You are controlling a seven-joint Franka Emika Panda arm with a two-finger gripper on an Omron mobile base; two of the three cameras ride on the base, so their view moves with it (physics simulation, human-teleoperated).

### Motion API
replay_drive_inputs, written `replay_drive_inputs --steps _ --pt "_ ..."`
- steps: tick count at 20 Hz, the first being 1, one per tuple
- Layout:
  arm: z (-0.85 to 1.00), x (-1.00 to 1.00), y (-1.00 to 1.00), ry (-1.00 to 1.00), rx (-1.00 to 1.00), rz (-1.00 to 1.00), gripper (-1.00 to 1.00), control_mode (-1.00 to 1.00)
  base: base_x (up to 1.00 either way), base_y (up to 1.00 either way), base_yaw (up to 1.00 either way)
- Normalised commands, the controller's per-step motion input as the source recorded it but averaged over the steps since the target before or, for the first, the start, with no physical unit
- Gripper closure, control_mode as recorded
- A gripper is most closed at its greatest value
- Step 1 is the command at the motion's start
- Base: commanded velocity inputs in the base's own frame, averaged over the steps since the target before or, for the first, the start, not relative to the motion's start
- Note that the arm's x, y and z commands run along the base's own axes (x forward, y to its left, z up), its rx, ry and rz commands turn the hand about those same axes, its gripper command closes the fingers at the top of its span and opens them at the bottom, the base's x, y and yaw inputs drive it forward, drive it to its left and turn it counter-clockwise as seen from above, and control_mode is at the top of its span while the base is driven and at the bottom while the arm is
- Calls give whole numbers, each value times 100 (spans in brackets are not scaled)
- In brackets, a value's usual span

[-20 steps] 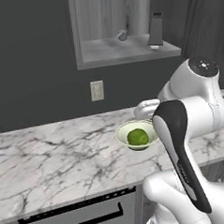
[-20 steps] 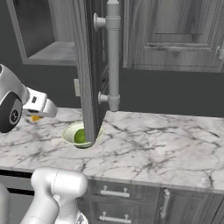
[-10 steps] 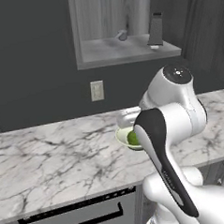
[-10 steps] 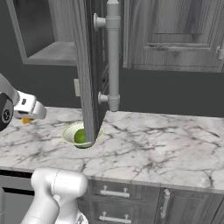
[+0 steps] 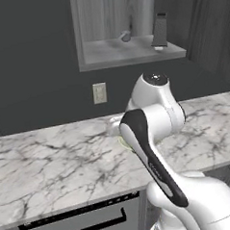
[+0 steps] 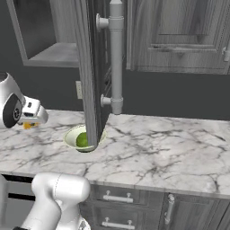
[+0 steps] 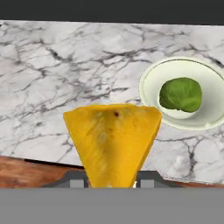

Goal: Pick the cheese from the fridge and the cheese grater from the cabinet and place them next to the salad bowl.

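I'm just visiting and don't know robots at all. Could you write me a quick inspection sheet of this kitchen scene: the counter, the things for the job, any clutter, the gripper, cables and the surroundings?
Surface: marble counter, grey-veined.
Cheese: yellow-orange wedge held in the gripper, above the counter beside the bowl.
Salad bowl: pale, round, on the counter, a green leafy ball inside.
Cheese grater: upright on the shelf of the open cabinet.
Clutter: small rounded grey object on the same shelf.
Gripper: shut on the cheese.
Cables: nothing seen.
Surroundings: wall outlet, drawers with silver handles, open cabinet door in front of the bowl in the right base view.
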Motion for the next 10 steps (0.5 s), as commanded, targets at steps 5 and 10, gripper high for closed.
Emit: replay_drive_inputs --steps 5,10 --pt "-38 43 32 19 0 2 100 -100 0 0 0" --pt "-42 39 15 16 -3 2 100 -100 0 0 0"
